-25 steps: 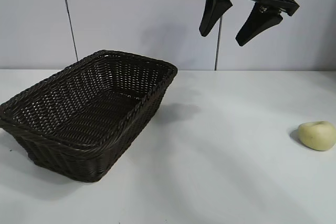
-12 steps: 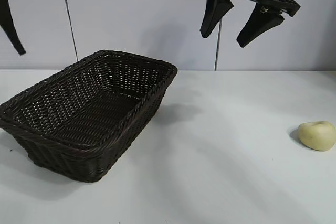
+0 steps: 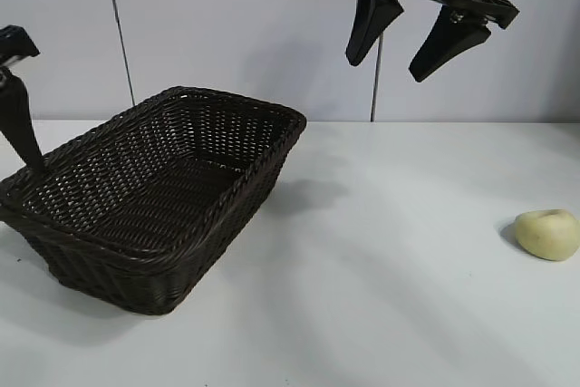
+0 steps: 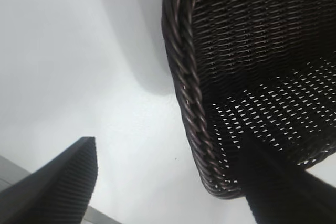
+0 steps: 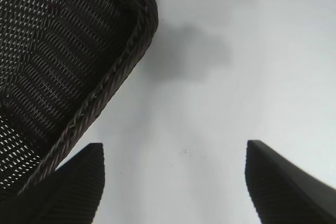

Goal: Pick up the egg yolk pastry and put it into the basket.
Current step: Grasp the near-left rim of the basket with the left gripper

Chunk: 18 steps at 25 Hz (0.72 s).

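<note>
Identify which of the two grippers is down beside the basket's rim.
The left gripper, at the basket's left edge, fingers astride the rim. The right gripper hangs high above the table, open.

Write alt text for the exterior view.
A small pale egg yolk pastry lies on the white table, far right of an empty dark wicker basket. The open right gripper hangs high above the table; the left gripper is at the basket's left rim.

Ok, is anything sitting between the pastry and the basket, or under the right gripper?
Nothing visible. Only bare table lies between the pastry and the basket. The right gripper hangs open, high between them; the left gripper is at the basket's far end.
</note>
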Tool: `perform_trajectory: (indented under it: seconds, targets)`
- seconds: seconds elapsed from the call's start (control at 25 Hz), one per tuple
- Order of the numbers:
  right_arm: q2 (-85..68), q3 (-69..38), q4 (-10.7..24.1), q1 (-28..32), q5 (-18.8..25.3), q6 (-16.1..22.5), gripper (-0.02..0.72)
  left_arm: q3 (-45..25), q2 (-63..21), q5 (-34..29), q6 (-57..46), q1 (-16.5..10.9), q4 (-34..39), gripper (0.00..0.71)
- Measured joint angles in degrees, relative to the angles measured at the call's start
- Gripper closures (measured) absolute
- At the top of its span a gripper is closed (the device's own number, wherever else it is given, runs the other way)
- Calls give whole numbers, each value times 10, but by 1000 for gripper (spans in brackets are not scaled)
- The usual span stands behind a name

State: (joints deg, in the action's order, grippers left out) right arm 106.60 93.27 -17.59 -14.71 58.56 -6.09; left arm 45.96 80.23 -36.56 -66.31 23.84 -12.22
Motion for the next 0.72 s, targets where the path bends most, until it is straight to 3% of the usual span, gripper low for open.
perform_trajectory:
  seconds: [0.72]
  targets:
    - [0, 0, 0, 0, 1, 0, 164, 0, 129, 97, -19, 4, 67, 168]
